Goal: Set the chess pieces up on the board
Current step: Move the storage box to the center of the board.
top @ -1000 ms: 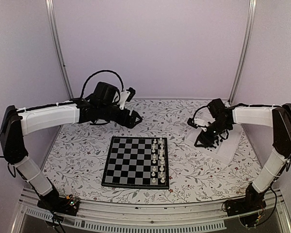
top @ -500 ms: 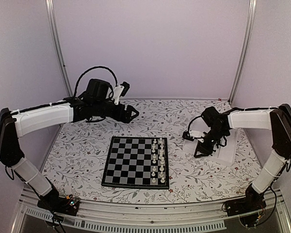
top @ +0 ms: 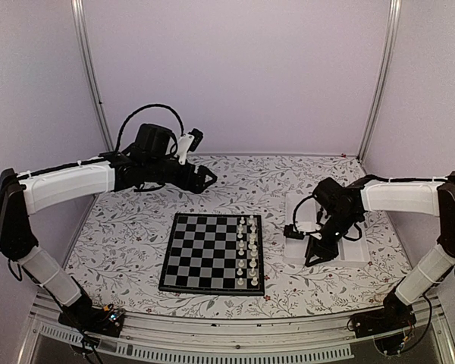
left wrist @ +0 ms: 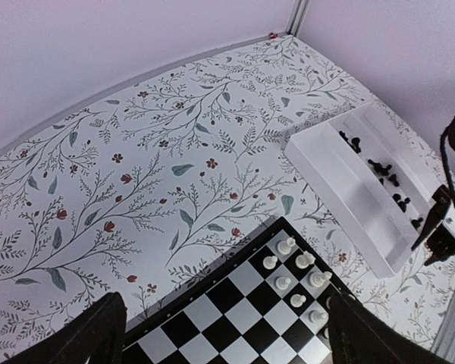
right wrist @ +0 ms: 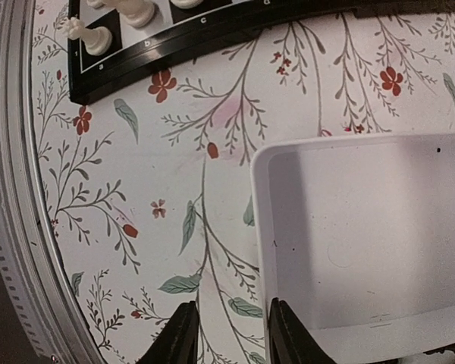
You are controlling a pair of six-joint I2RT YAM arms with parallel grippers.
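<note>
The board lies at the table's middle, with white pieces in two rows along its right side. Tiny black chess pieces lie in the right half of a white tray. My left gripper hangs open, high above the cloth behind the board; in its wrist view the left gripper frames the board's far corner. My right gripper is at the tray's near left corner. The right gripper stands narrowly open astride the tray's wall, one finger inside against it, nothing squeezed.
The floral tablecloth covers the table. The tray sits right of the board. A metal rail runs along the table's near edge. The board's near right corner with a white piece is close to the tray.
My right gripper came nearer along the tray while its jaws narrowed, and the tray turned squarer to the table edge. The left arm lifted and swung slightly left, then held still.
</note>
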